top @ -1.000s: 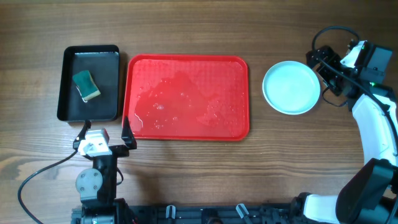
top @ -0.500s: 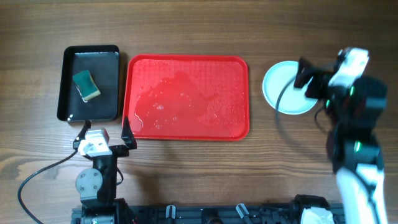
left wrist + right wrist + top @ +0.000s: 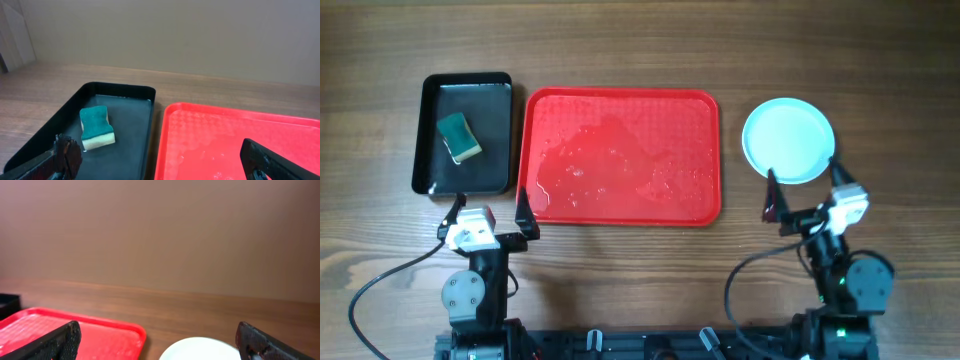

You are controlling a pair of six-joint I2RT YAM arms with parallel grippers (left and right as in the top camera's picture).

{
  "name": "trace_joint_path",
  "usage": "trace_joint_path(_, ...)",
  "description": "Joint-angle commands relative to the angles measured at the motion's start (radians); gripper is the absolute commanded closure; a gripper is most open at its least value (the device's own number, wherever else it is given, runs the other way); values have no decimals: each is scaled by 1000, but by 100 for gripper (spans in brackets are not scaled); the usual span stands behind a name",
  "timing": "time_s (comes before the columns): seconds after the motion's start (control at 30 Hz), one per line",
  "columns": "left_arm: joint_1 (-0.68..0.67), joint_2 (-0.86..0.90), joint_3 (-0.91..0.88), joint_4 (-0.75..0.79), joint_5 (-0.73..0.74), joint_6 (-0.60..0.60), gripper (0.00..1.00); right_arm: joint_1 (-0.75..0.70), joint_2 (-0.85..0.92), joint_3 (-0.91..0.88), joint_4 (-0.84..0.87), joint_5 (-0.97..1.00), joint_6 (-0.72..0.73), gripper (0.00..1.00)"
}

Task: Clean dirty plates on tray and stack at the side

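Right arm drawing back | left fingers point(image 3: 523, 208) spread; right fingers point(image 3: 771, 197) spread (both empty) | aqua plate point(image 3: 788, 140) beside red tray point(image 3: 620, 94)

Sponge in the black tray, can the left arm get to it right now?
Probably yes. The left gripper sits open just short of the black tray, nothing lies over the sponge, and only that tray's near wall stands between them.

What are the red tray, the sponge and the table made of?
The red tray looks like moulded plastic: glossy, with a fine textured floor, wet in patches. The sponge seems foam, a pale body under a rough green scouring layer. The table shows wood grain in planks; real wood or laminate, I cannot tell.
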State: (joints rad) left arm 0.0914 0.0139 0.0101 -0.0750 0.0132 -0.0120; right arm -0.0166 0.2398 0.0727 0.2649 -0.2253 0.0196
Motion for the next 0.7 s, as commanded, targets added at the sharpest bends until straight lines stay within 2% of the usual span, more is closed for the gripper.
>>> trace_joint_path(0.0, -5, -7, -5, 0, -3, 8, 0, 53, -106, -59, 11, 66, -18, 0)
trace_joint_path(0.2, -5, -7, -5, 0, -3, 8, 0, 89, -196, -68, -73, 117, -19, 0)
trace_joint_path(0.47, -5, -7, -5, 0, -3, 8, 0, 90, -237, -68, -252, 23, -10, 0)
trace_joint_path(0.67, -5, -7, -5, 0, -3, 8, 0, 89, -236, -68, -251, 23, -10, 0)
